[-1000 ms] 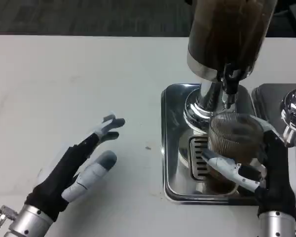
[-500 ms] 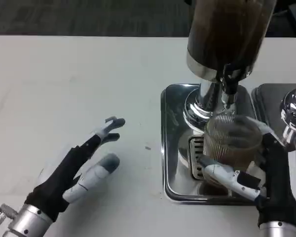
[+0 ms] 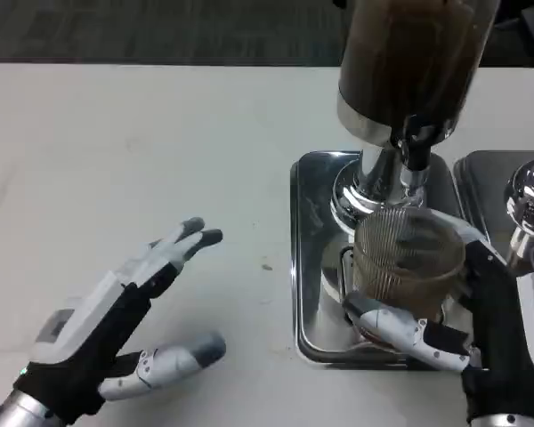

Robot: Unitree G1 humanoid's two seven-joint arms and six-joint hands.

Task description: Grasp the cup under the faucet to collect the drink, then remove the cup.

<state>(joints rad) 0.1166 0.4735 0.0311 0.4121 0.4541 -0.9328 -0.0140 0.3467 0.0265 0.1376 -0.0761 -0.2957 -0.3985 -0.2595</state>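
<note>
Head view: right hand [image 3: 467,325] fingers hold the ribbed, brown-filled cup [image 3: 408,258]; left hand [image 3: 107,329] fingers wide.

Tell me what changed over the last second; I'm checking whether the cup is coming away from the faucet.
The right hand, holding the ribbed cup, has carried it toward the left and front of the steel tray, away from the faucet. The left hand turned to show its white back, fingers spread, holding nothing. The dispenser and tray stayed put.
</note>
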